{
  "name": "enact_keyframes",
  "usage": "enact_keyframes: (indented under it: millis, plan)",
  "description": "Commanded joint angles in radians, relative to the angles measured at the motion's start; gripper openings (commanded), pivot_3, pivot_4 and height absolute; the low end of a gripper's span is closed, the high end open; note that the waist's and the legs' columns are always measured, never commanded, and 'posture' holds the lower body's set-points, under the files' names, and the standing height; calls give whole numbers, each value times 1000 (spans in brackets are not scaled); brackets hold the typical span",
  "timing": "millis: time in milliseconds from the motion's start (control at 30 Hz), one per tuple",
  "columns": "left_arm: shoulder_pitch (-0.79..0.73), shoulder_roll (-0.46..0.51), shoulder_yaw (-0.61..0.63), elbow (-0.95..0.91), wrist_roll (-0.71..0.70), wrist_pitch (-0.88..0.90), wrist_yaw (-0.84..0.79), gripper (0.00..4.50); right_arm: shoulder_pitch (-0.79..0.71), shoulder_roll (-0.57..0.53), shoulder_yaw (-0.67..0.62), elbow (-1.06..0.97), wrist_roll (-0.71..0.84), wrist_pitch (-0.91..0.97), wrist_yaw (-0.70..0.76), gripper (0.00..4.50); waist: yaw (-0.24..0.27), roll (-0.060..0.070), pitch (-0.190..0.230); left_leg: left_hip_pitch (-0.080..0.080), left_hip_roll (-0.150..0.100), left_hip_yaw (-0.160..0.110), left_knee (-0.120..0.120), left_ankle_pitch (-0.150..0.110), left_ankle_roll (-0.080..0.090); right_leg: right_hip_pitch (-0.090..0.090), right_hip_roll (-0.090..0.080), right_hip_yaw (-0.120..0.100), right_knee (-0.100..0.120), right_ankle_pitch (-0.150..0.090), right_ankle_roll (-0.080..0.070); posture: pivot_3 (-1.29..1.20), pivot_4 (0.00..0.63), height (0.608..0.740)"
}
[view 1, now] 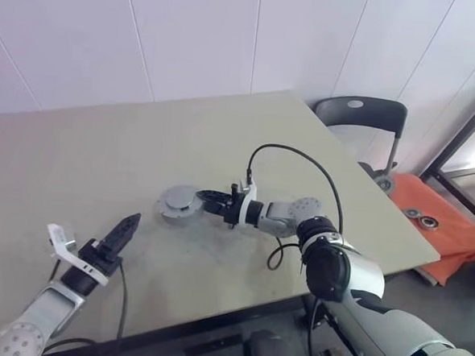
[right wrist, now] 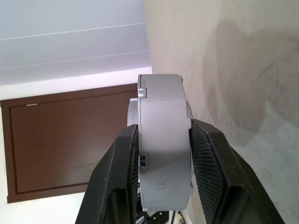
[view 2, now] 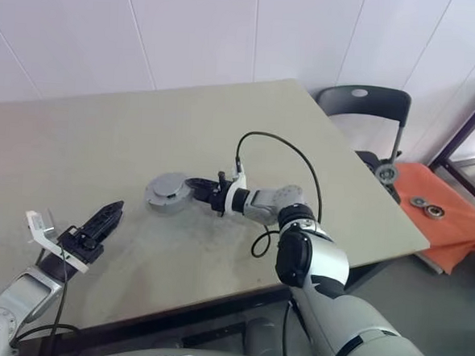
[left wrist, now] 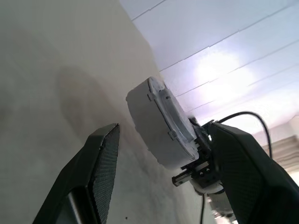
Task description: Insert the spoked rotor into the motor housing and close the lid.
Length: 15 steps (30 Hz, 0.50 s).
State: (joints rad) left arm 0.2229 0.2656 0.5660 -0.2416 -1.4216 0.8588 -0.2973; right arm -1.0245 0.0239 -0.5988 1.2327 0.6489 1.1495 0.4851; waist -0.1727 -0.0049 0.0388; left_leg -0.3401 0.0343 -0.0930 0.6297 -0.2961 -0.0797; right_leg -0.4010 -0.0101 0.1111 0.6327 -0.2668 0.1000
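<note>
— How far along are they?
— Nearly finished, I'd say: the lid [view 1: 179, 198] sits on the motor housing [right wrist: 164, 144], clenched in the right tool [right wrist: 163, 154].
— The left tool [left wrist: 163, 172]?
— Released, empty, well apart above the worktop [view 1: 101, 162].

Round silver-grey motor housing [view 1: 178, 205] sits mid-way across the beige table [view 1: 101, 162], flat pale lid [left wrist: 172, 117] on it, my right gripper [view 1: 207, 203] at its right, my left gripper [view 1: 128, 229] nearer, leftward, apart.
</note>
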Motion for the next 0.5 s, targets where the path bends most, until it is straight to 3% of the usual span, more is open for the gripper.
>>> enact_keyframes:
  millis: [33,300,500]
  plan:
    - [-39,-27,-34,9,-95,4,69,3246,-52,6,-9,-9,26,3,35,1283,2,0,0,0,0,0,0,0,0,0,0,0,0,0,0,0,0,740]
    - [-129,-111,-128,83,-67,-26,115,3246,-55,2,2,-14,22,3,47,1283,24,0,0,0,-1,0,1,0,0,1,0,0,0,0,0,0,0,740]
    - [-195,-121,-153,163,-10,-56,90,3246,-57,-9,8,-21,23,10,61,1283,26,0,0,0,-2,0,1,0,0,2,0,1,-2,0,0,0,0,740]
